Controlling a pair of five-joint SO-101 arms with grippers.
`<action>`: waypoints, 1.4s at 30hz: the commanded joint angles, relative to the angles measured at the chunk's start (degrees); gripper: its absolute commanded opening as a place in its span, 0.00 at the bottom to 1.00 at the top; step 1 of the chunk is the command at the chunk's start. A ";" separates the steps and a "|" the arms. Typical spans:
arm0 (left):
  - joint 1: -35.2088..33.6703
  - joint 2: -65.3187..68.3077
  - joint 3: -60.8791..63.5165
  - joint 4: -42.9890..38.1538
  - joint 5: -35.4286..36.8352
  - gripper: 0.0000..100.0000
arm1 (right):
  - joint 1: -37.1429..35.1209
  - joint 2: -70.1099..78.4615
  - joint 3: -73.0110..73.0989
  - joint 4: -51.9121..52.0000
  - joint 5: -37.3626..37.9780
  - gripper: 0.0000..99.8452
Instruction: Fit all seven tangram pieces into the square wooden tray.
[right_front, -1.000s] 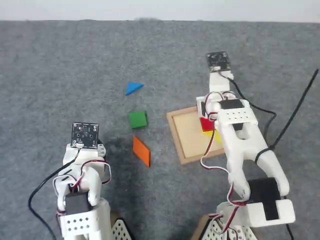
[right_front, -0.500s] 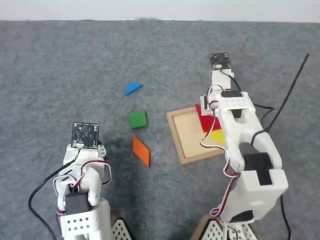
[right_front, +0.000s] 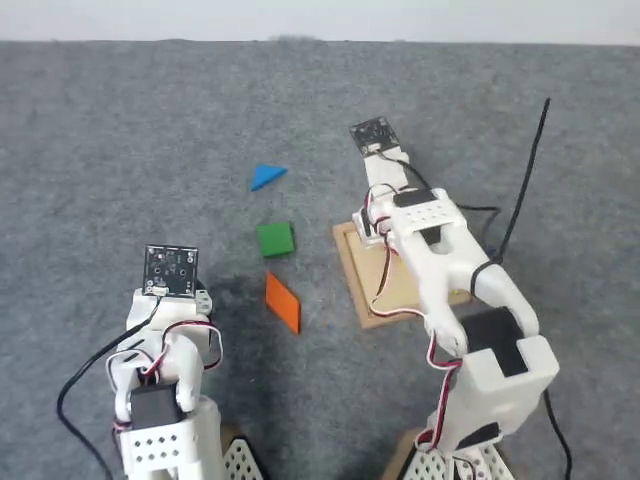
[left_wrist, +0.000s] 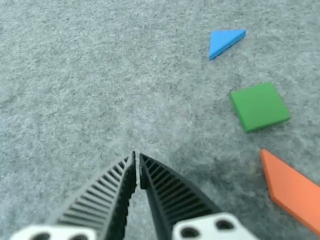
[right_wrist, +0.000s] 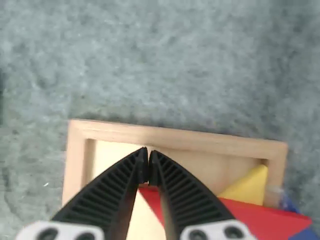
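Square wooden tray (right_front: 349, 272): lies on the grey cover (right_front: 120, 120) in front of the right arm, partly under it. A yellow piece lies inside and a red piece (right_wrist: 240, 215) partly inside, one end over the rim, the two touching, toward one corner, and the visible floor beside them is bare wood. Three loose pieces lie on the cover to the left of the tray, in a row running away from the arm bases. Orange parallelogram (right_front: 283, 302): nearest the bases, near the tray's left rim, long axis roughly along the row. Green square (right_front: 275, 239): middle. Blue triangle (right_front: 266, 177): farthest. Right gripper (right_wrist: 146, 152): over the tray's inside by its far rim, near the left corner, fingertips together, empty. Left gripper (left_wrist: 136, 159): low over bare cover by its own base, tips together, empty, the three pieces ahead and to its right. Judgement: the green square lies closest to the right gripper, off to its left, and the jaws must part before any pick.
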 joint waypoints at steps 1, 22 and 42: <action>0.44 -0.79 -0.48 0.00 -0.18 0.02 | 0.04 -8.57 2.46 -2.59 0.79 0.01; 0.44 -0.79 -0.48 0.18 -0.18 0.02 | 20.97 -20.79 19.16 -3.12 2.46 0.01; 0.44 -0.79 -0.48 0.09 -0.18 0.02 | 12.09 -16.92 14.77 -2.95 4.57 0.01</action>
